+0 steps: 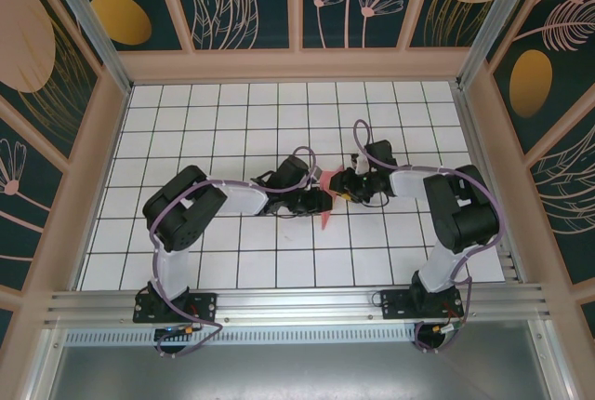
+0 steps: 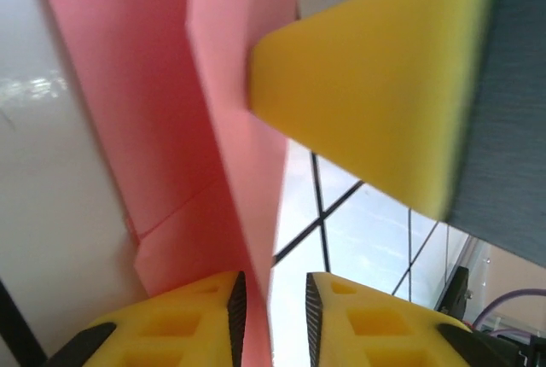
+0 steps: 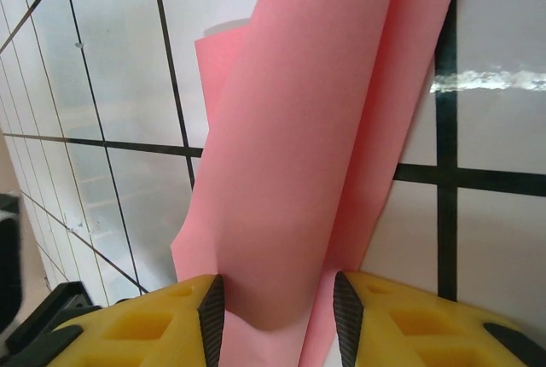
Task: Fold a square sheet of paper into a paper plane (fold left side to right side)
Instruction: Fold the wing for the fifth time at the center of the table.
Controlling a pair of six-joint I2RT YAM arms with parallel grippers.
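The left hand (image 2: 273, 286) is seen with its pads slightly apart, a raised flap of the thin, creased pink-red sheet of paper (image 2: 153, 102) standing loosely between them. The right hand (image 3: 275, 286) flanks a bulging fold; whether it is pressed cannot be told. The sheet lies between both hands, equally near each, at the middle of the white gridded counter (image 1: 186, 121), its long axis running from far edge to near edge. No writing can be read.

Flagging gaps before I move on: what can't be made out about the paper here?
- Top view: arms cover most of the pink paper; fold shape unreadable.
- Left wrist: a blurred yellow finger covers part of it.
- Right wrist: frame edges crop it; right fingers' grip unclear.
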